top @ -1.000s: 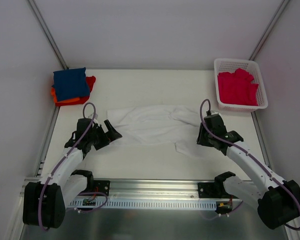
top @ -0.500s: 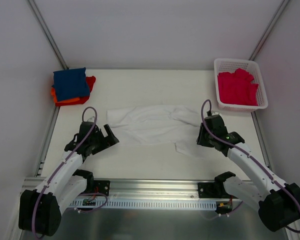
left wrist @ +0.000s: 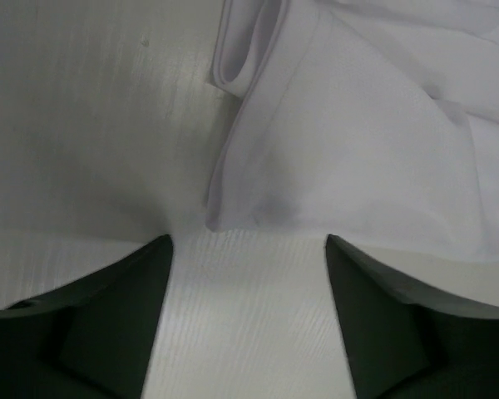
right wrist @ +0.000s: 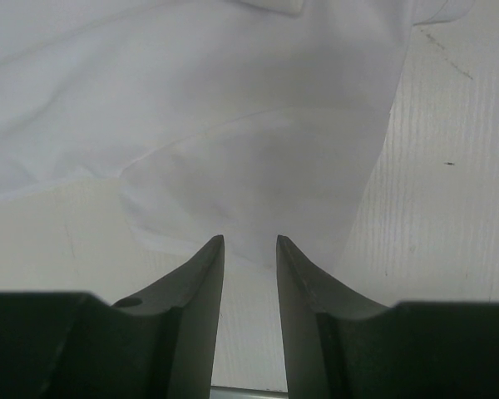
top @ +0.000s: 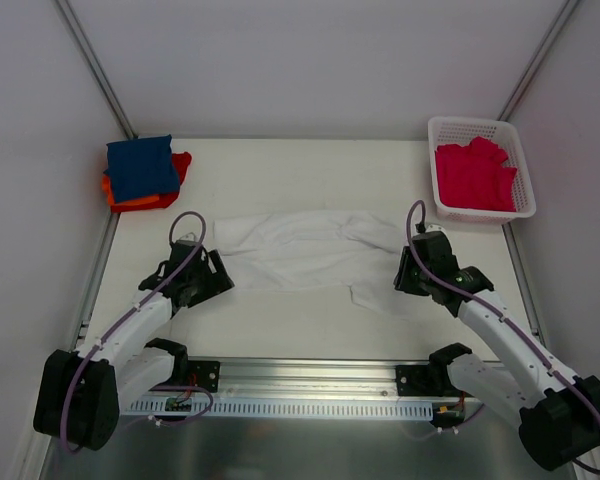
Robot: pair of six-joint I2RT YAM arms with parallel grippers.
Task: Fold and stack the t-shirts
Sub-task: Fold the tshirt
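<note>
Fingers (left wrist: 108, 320) of the left gripper (left wrist: 248, 249) stand wide apart with nothing between them. Only bare worktop (left wrist: 66, 125) shows in the gap. Just ahead of the tips, near but not touching, lies a corner of the white t-shirt (left wrist: 358, 150), with its edge turned over into a soft roll a little further on.

The right gripper (right wrist: 249, 243) has its fingers (right wrist: 191, 324) drawn in to a narrow slot, not closed. The hem of the shirt reaches to the tips and a little way into the slot, but the cloth is not pinched.

From above, the white t-shirt lies rumpled and stretched sideways across the middle of the worktop, with one gripper low at each end of it.

At the far left corner a folded navy t-shirt (top: 140, 167) sits on top of an orange-red t-shirt (top: 183, 163), well apart from the white one. At the far right corner stands a white lattice basket (top: 480, 122) with crimson-pink t-shirts (top: 475, 178) heaped inside — how many, I cannot tell.
</note>
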